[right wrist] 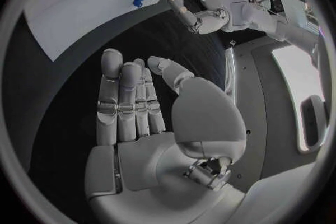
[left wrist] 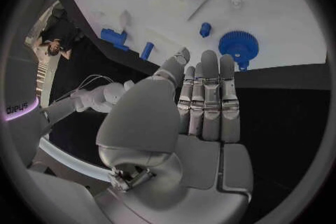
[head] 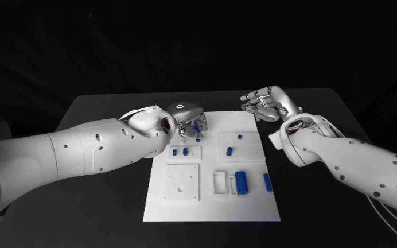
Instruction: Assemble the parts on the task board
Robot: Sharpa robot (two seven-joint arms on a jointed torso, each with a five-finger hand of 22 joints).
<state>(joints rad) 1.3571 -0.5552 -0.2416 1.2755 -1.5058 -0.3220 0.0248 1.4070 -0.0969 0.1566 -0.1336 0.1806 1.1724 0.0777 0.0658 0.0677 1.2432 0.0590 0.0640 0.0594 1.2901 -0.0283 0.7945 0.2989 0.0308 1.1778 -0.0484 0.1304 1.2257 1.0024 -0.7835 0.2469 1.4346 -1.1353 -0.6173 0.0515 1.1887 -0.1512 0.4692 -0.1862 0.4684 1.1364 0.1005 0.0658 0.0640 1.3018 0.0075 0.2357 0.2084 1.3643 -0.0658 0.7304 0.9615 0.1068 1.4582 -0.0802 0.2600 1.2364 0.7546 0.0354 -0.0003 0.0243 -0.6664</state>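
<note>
Robot lab: black table (head: 108,213), dark backdrop

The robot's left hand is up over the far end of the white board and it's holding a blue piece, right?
Not quite. The left hand is over the far end of the white board, but it holds nothing: the left wrist view shows its fingers straight and its palm bare, with the blue gear lying on the board beyond.

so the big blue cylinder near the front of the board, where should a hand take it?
Pinch the big blue cylinder across its long sides from above: it seems to lie flat, lengthwise toward the robot, beside a white frame, so fingers straddle its width. The right hand looks nearer.
</note>
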